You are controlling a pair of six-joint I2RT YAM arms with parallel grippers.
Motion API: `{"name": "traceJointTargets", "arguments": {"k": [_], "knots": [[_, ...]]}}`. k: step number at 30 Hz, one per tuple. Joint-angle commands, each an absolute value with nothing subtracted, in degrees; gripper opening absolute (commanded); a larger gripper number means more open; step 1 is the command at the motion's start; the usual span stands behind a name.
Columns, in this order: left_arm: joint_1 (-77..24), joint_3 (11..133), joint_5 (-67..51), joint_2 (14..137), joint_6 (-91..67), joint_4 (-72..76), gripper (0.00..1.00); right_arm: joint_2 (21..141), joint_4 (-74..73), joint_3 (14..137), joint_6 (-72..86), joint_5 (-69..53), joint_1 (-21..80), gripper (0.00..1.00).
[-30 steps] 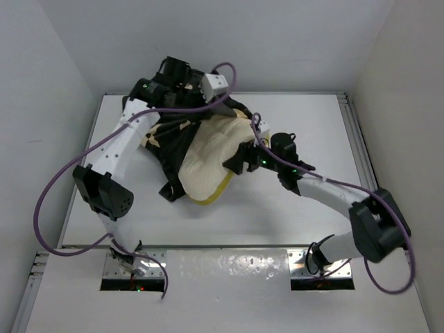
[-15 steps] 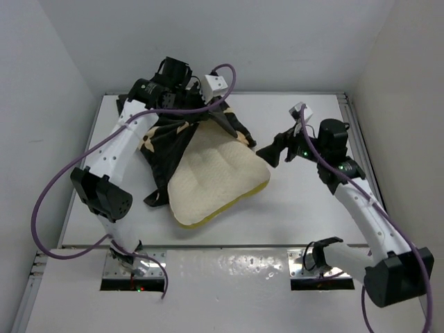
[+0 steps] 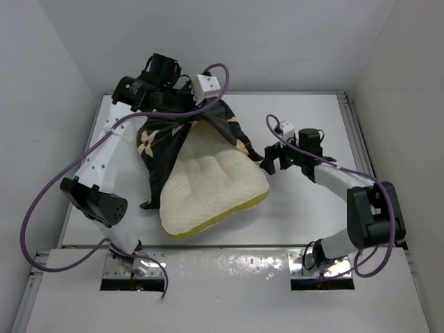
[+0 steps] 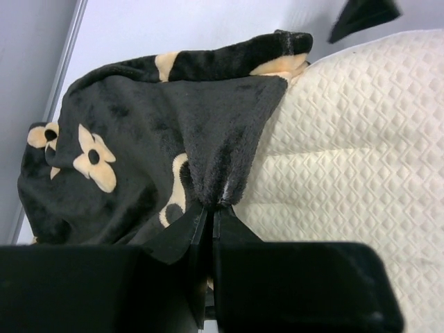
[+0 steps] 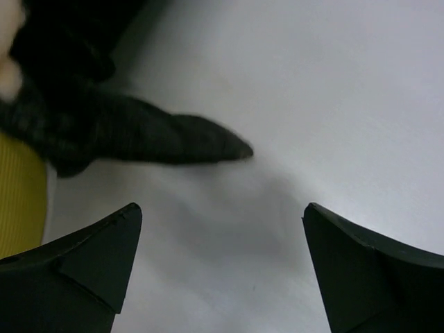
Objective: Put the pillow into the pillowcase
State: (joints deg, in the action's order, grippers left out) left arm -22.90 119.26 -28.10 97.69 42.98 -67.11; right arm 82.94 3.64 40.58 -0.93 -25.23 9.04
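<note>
Pillow (image 3: 211,187) partly under tan-flowered black pillowcase (image 3: 156,142)

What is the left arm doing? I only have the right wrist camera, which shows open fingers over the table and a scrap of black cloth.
Observer: The left gripper is shut on the pillowcase, pinching a fold of its edge.
Operator: How much of the pillow is inside?
Observer: Only its far end is under the black fabric. Most of the pillow lies uncovered in the top view.
Operator: Where is my gripper relative to it?
Observer: The right gripper is open, just off the pillow's right corner and beside a flap of the pillowcase. It holds neither.
</note>
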Motion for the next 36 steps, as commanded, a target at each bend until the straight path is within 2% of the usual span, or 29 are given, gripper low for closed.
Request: {"name": "traceJointTargets", "arguments": {"k": [1,2,10,13,15,16,17,19,21,22,24,29,31,32,36], "knots": [[-23.6,122.7,-32.3,92.4,45.7,-64.7,0.00,86.3,18.7,44.5,-4.2,-27.2,10.1,0.97],[-23.7,122.4,-31.9,92.0,45.7,-64.7,0.00,88.5,18.5,46.6,-5.6,-32.1,10.5,0.97],[-24.0,121.4,-29.4,91.7,43.2,-62.8,0.00,90.6,7.7,48.9,-12.7,-45.0,15.9,0.98],[-23.9,122.2,-29.7,92.4,42.2,-62.5,0.00,91.8,12.3,46.9,-8.2,-46.0,18.3,0.93],[-22.9,122.2,-31.0,92.6,40.2,-61.4,0.00,93.7,20.9,45.0,-3.4,-46.0,19.4,0.73],[-22.5,122.2,-31.4,92.8,38.8,-60.7,0.00,94.3,25.2,44.2,4.8,-46.2,19.9,0.61],[-21.6,122.2,-32.3,93.2,37.5,-58.8,0.00,94.7,29.8,42.7,9.1,-46.8,19.9,0.42],[-18.6,122.2,-33.0,94.0,32.8,-56.7,0.00,95.0,45.1,40.1,24.2,-49.6,18.9,0.27],[-15.2,121.5,-32.9,95.6,27.3,-52.3,0.00,93.5,59.0,38.4,37.2,-51.6,17.7,0.04],[-14.3,121.4,-32.8,96.5,25.4,-49.7,0.00,92.4,62.5,37.0,39.8,-51.5,17.6,0.00],[-12.1,121.6,-33.7,99.5,21.7,-48.3,0.00,88.8,62.6,36.3,40.3,-50.5,19.0,0.00],[-10.6,122.1,-29.8,105.5,18.8,-43.9,0.01,77.9,52.2,39.9,36.5,-50.2,22.9,0.00],[-9.6,124.7,-28.6,109.5,17.4,-42.6,0.04,78.0,58.0,42.7,46.1,-51.7,23.6,0.00],[-8.4,126.0,-28.3,110.9,16.4,-42.7,0.10,79.0,67.1,44.2,50.5,-51.4,24.3,0.00],[-6.9,128.7,-26.3,115.0,16.4,-43.2,0.23,87.5,85.4,60.0,74.9,-47.3,25.8,0.00]]}}
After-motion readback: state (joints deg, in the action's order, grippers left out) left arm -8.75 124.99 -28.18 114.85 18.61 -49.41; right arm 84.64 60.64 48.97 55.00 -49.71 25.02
